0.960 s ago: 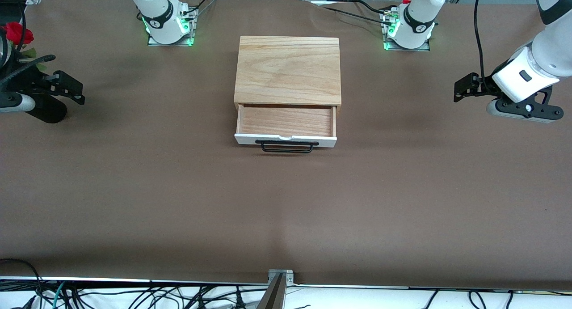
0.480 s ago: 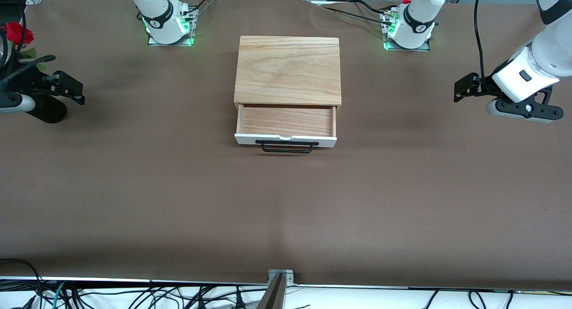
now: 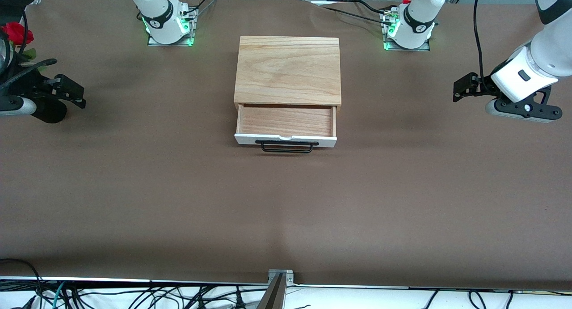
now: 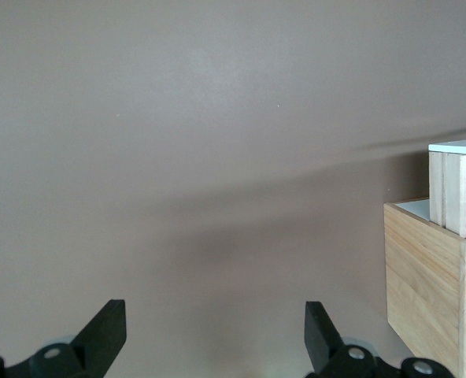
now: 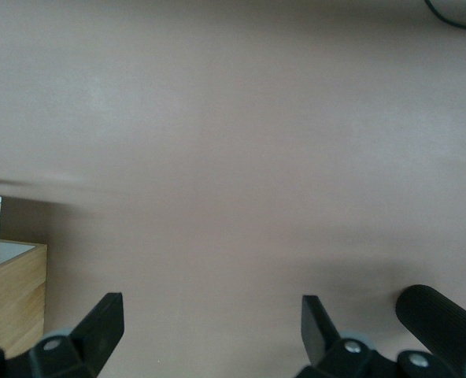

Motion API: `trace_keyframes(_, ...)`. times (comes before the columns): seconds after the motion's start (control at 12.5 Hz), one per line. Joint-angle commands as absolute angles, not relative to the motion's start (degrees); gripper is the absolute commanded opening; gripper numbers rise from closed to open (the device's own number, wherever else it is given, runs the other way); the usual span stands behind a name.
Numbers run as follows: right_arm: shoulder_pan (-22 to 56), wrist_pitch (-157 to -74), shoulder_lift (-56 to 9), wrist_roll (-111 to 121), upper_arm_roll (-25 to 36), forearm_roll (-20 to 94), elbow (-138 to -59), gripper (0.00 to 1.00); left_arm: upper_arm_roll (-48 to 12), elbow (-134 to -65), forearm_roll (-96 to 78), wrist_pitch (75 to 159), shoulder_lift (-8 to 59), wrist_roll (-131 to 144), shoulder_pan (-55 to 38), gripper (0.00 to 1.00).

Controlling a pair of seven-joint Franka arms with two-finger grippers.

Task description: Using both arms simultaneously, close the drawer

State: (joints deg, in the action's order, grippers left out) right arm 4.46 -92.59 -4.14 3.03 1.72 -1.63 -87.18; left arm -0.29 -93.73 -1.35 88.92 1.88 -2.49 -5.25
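Observation:
The light oak box (image 3: pixel 288 67) sits mid-table. Its drawer (image 3: pixel 286 120) is pulled out toward the front camera, with its white front panel (image 3: pixel 328 141) and black bar handle (image 3: pixel 286 147) showing. My left gripper (image 3: pixel 469 86) hangs over the bare table at the left arm's end, open and empty (image 4: pixel 215 323). The box (image 4: pixel 430 276) and drawer (image 4: pixel 457 189) show at the edge of the left wrist view. My right gripper (image 3: pixel 65 89) hangs over the table at the right arm's end, open and empty (image 5: pixel 211 315). The box corner (image 5: pixel 12 291) shows at the edge of the right wrist view.
The arm bases (image 3: pixel 167 25) (image 3: pixel 409 27) stand on either side of the box. A red flower (image 3: pixel 15 31) sits at the right arm's end. A black ribbed cylinder (image 5: pixel 445 323) shows beside the right gripper. Cables (image 3: pixel 134 295) run below the table's front edge.
Both grippers have shifted only very slightly in place. The drawer has not moved.

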Motion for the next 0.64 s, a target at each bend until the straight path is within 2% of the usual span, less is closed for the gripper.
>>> trace_keyframes(0.0, 3.69, -92.91, -3.52, 3.25, 1.58, -0.97, -88.07, 1.0, -0.53, -91.85, -0.79, 87.98, 2.64, -2.11, -5.71, 1.0)
trace_keyframes(0.48, 5.27, -91.84, -6.14, 4.64, 0.97, -0.45, -88.07, 1.0, -0.53, -91.76, -2.71, 88.33, 3.34, -2.2, -5.8, 1.0)
trace_keyframes(0.56, 5.53, -92.02, -7.46, 7.44, 0.71, 3.91, -87.98, 1.0, -0.53, -91.15, -3.68, 88.42, 3.51, -2.2, -5.89, 1.0)
